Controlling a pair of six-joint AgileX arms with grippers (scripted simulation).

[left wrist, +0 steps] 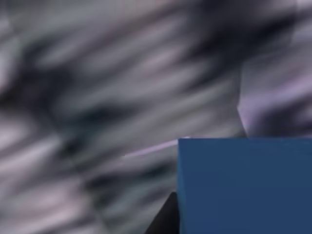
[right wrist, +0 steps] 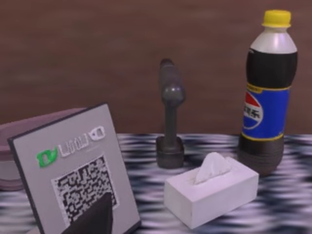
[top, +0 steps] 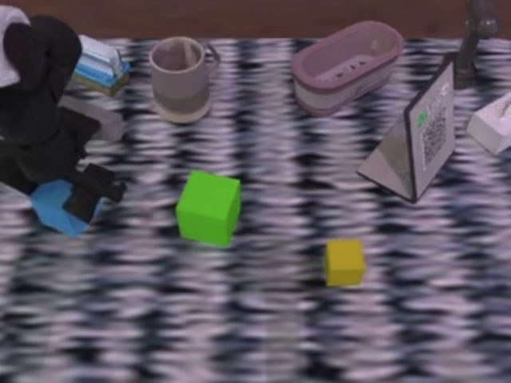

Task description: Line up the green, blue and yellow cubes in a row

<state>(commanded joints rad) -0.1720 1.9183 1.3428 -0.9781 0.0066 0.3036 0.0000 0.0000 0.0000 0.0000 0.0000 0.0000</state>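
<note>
The sky-blue cube (top: 54, 206) lies at the table's left with my left gripper (top: 94, 190) shut on it. In the left wrist view the blue cube (left wrist: 243, 185) fills the near corner and a dark finger (left wrist: 166, 220) lies flat against its side. The lime green cube (top: 208, 207) sits left of centre, a short way right of the gripper. The small mustard yellow cube (top: 344, 262) rests right of centre, nearer the front. My right arm is out of the top view. Its wrist view shows one dark finger (right wrist: 95, 217), standing wide and holding nothing.
At the back stand a mug (top: 180, 76) on a coaster, a pink tub (top: 346, 64), a QR-code sign (top: 419, 136), a tissue box (top: 495, 124) and a stack of books (top: 100, 65). The right wrist view shows a cola bottle (right wrist: 268, 92) and a dark dumbbell (right wrist: 170, 117).
</note>
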